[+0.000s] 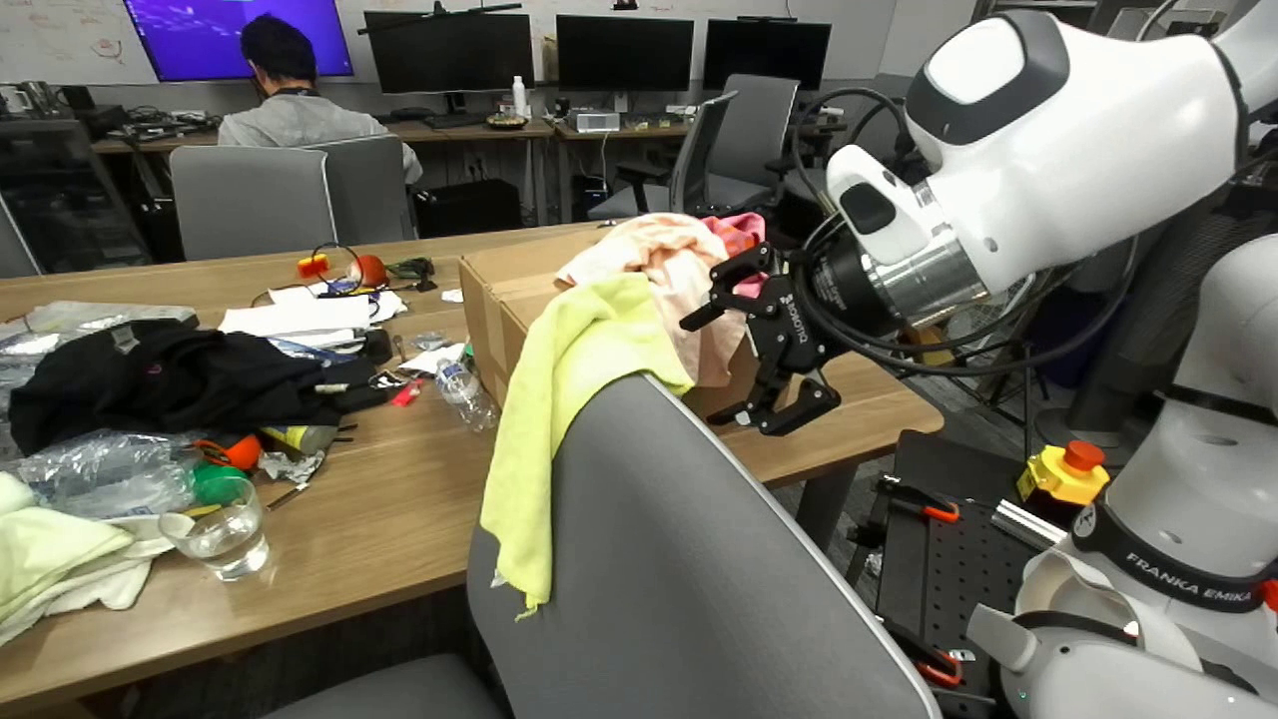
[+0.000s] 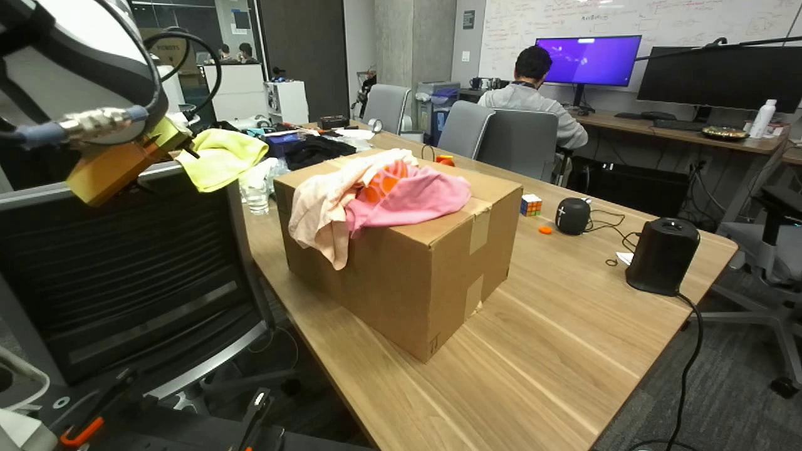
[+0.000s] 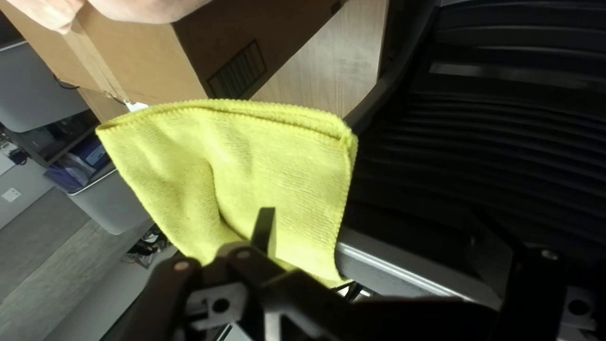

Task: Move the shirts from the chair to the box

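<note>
Grey chair (image 1: 684, 569) bears yellow shirt (image 3: 265, 163) ahead of wide-spread, empty jaws: likely last pickup, needing approach and pinch.

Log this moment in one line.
black two-finger gripper: open, empty | yellow cloth shirt: draped over grey rounded-back office chair | pale peach cloth shirt, bright pink cloth shirt: atop brown rectangular cardboard box | remaining: yellow shirt

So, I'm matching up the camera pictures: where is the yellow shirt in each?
In an exterior view: yellow shirt, just left of centre.
In an exterior view: yellow shirt, upper left.
Wrist view: yellow shirt, centre, extending left.
Shared landmark: the cardboard box, partly visible in all three.
</note>
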